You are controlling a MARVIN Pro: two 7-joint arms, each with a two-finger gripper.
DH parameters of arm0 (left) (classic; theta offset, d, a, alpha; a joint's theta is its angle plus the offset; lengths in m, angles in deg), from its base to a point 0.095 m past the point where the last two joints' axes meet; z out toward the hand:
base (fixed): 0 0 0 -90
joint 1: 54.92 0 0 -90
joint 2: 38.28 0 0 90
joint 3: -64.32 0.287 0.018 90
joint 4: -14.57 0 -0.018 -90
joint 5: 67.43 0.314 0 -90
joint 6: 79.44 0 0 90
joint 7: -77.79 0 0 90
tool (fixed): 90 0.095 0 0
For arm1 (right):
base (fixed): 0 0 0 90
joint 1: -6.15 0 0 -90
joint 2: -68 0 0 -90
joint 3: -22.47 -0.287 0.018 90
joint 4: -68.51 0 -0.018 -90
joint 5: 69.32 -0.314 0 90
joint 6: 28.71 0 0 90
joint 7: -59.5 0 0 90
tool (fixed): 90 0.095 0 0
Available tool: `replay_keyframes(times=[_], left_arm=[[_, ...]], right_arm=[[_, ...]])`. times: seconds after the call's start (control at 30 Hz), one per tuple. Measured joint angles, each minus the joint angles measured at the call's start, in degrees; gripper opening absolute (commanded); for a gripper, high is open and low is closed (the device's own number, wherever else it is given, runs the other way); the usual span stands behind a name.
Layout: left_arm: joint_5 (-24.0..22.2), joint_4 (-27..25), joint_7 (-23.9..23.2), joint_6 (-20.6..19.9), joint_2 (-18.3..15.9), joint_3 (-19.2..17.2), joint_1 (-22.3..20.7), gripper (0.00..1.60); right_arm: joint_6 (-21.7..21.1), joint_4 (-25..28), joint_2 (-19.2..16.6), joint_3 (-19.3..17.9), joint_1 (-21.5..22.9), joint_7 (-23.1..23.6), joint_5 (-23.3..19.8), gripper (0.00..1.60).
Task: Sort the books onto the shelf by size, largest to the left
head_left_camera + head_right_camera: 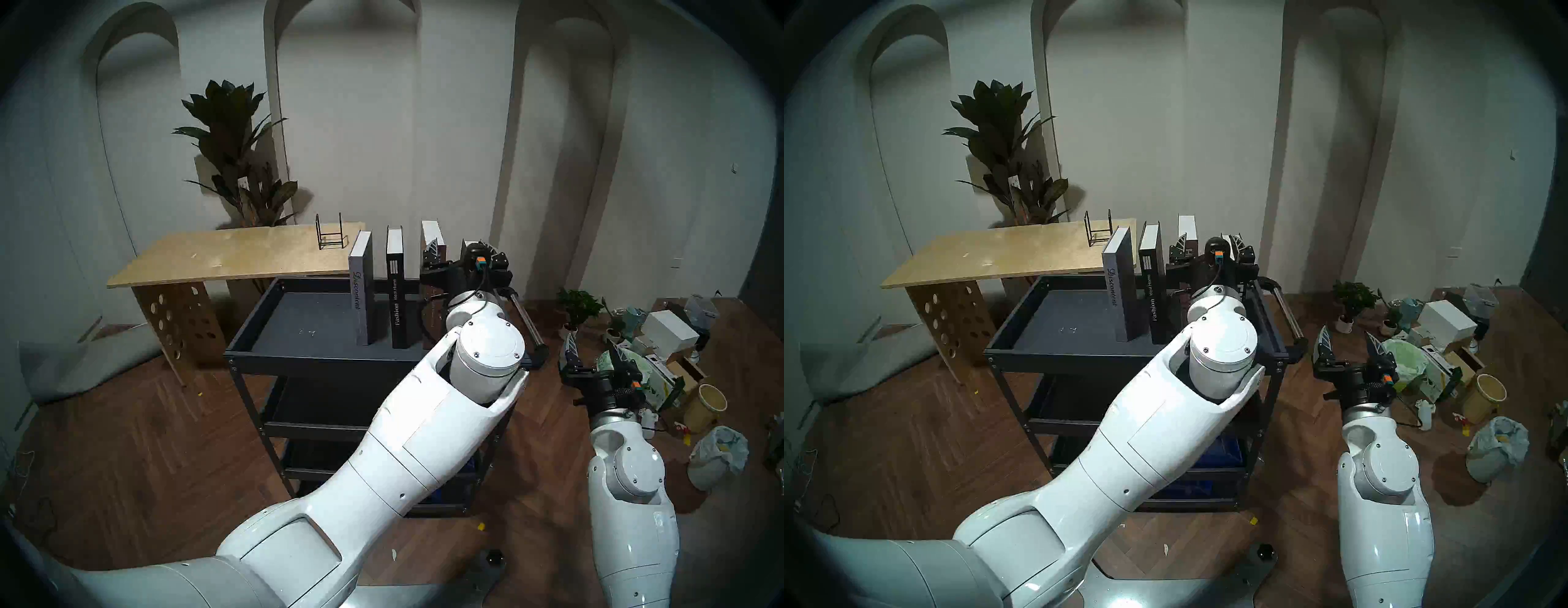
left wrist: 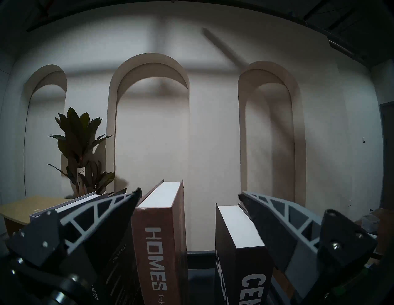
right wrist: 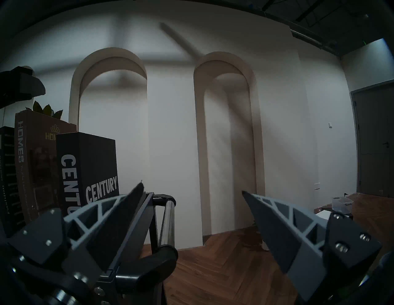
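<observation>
Left wrist view: left gripper [image 2: 189, 197], jaws spread wide, straddling two books. Left finger sits between the slim black "Fashion Ideal Home" [image 2: 115, 262] and the tall brown "HOMES" [image 2: 158, 245]; right finger lies at the right of the thick short black "CENTURY" [image 2: 241, 251]. Nothing gripped; whether a pad touches a cover cannot be told.

Head views: shelf [image 1: 297, 335], dark grey top tray of a three-tier cart. Four books upright along its right half, left to right: grey "Discontent" [image 1: 360, 293], "Fashion Ideal Home", "HOMES", "CENTURY". Left half of the tray bare. Right gripper [image 1: 592, 348], jaws parted and empty, hangs off the cart's right end, near its side handle [image 3: 168, 221], well apart from the books.

Step in hand, as judged: approach to "HOMES", the tallest volume, standing third from the left and so out of order.

Next move, as judged: narrow the reach to "HOMES" alone, excluding "CENTURY"; close on its covers; lift it above the neighbours; set it down left of "Discontent". Risk: neighbours toppled by a finger.

Also present: plywood table [image 1: 229, 254], small wire rack [image 1: 331, 233], potted plant [image 1: 237, 140].
</observation>
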Motion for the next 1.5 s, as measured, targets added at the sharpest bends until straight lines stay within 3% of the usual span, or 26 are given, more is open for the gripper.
replay_keyframes(times=[0.3, 0.7, 1.5], left_arm=[[0.35, -1.76, -0.42, -0.11, -0.54, 0.07, 0.22, 1.6], [0.52, 3.3, -0.12, 0.14, -0.2, -0.87, -0.58, 1.6], [0.7, 5.8, -0.29, 1.93, -0.05, -2.37, -1.89, 1.6]], right_arm=[[-0.14, -0.01, -0.01, 0.73, 0.24, 0.44, -0.15, 1.6], [-0.24, 0.03, -0.02, 1.31, 0.5, 0.23, -0.17, 1.6], [-0.38, -0.02, -0.16, 1.67, 0.64, -1.45, 0.52, 1.6]])
